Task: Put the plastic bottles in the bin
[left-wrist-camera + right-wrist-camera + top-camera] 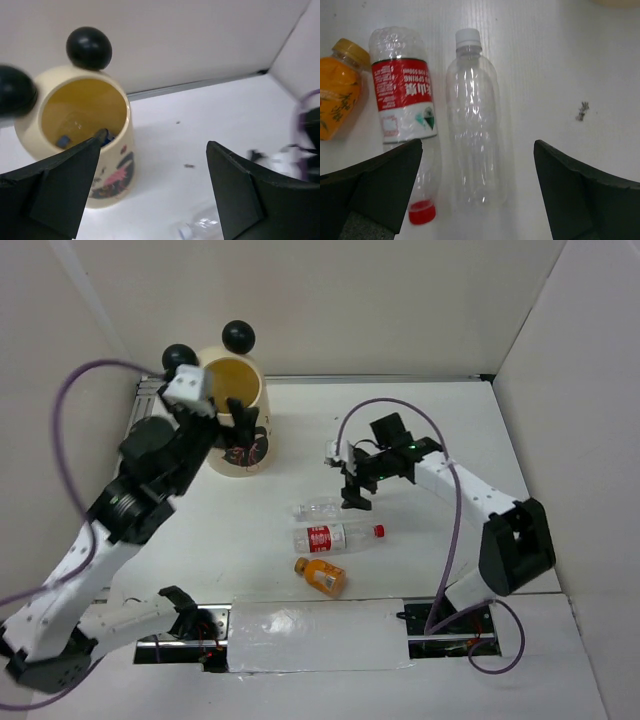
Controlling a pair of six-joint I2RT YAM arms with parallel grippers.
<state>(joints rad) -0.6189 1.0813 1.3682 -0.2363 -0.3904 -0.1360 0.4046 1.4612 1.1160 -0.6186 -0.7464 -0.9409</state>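
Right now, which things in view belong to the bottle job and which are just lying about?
Job: cream-yellow cylindrical bin with black ball ears; plain clear plastic bottle; red-labelled clear plastic bottle; short orange bottle.
Lying about: purple cable; dark speck; white sheet.

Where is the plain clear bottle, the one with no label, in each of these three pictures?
Top view: the clear bottle lies mid-table, the farthest back of three lying bottles.
Left wrist view: bottom edge, right of centre, only partly in the picture.
Right wrist view: dead centre, white cap pointing up.
Landmark: the red-label bottle lies right beside it in the top and right wrist views; the left wrist view misses it.
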